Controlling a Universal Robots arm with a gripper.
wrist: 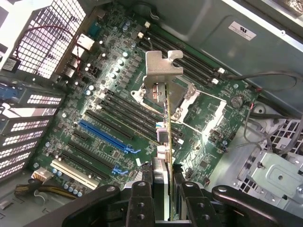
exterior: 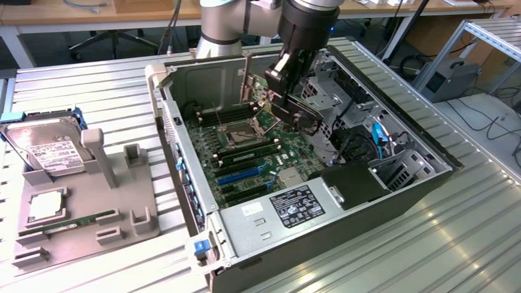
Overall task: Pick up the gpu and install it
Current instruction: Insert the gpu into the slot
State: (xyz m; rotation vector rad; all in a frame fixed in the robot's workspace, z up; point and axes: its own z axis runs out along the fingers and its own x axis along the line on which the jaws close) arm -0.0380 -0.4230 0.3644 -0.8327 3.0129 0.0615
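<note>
Gpu (wrist: pixel 165 124) gripped and held over the open case (exterior: pixel 168 125), not yet seated.
At exterior view's left, holder (exterior: pixel 110 210) on worktop (exterior: pixel 82 79) with hard drive (exterior: pixel 49 152), processor chip (exterior: pixel 47 206) and memory stick (exterior: pixel 82 221) in its pockets. Mid-frame, case holding motherboard (exterior: pixel 244 152), blue slots (wrist: pixel 106 135) bare. Above it, pincer (wrist: pixel 164 189) clamped on gpu, card edge-on, silver bracket (wrist: pixel 163 66) at far end, clear of board. Judged step: carry and line-up. Seating probably calls for card edge parallel over a slot.

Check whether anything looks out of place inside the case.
Nothing looks spilled or damaged. The gripper holds the gpu edge-on over the motherboard, not yet seated in a slot.
</note>
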